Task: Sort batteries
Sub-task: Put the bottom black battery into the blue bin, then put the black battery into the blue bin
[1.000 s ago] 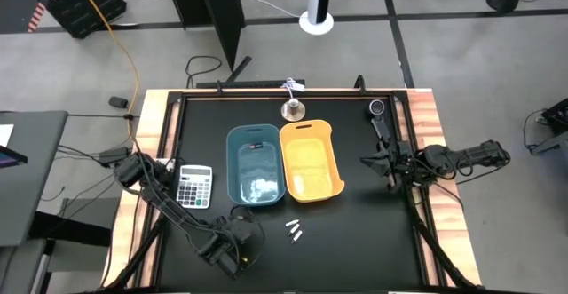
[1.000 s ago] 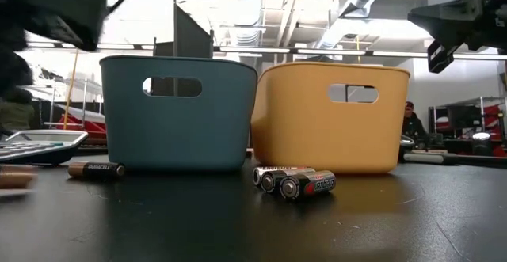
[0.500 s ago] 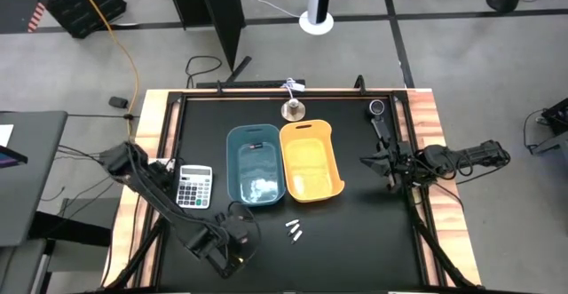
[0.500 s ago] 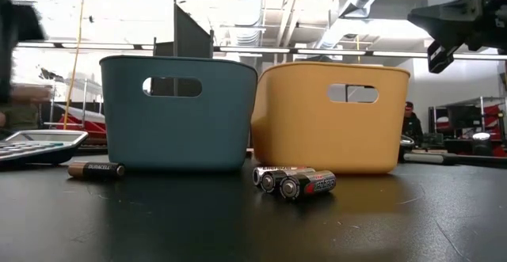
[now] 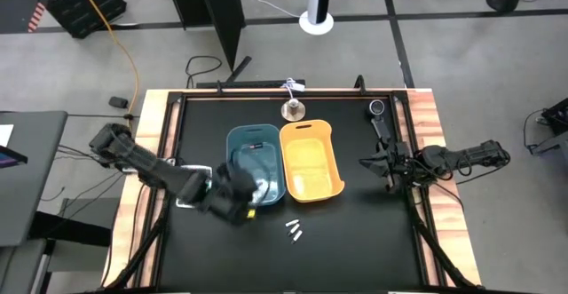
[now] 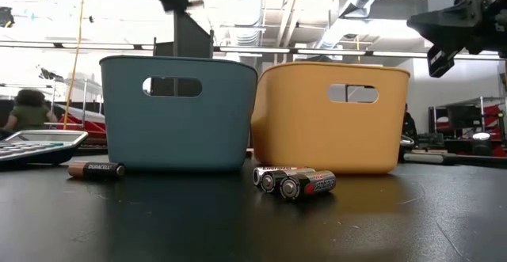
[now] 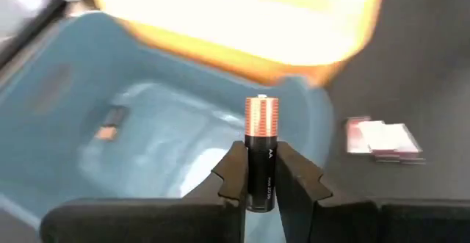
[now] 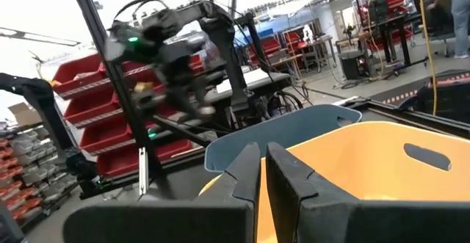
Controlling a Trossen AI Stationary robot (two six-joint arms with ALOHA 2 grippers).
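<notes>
Standing battery [image 7: 261,151] between left end effector [image 7: 263,175] fingers

We see smooth matt plastic on the blue bin [image 6: 179,113] and orange bin [image 6: 329,118]. The black-and-copper battery [image 7: 261,152] looks glossy metal; the table [image 5: 355,223] is matt black, edged in wood.

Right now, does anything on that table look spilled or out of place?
Nothing looks spilled. Loose batteries lie on the table in front of the yellow bin, one more by the blue bin. The left gripper holds a copper-topped battery over it.
</notes>
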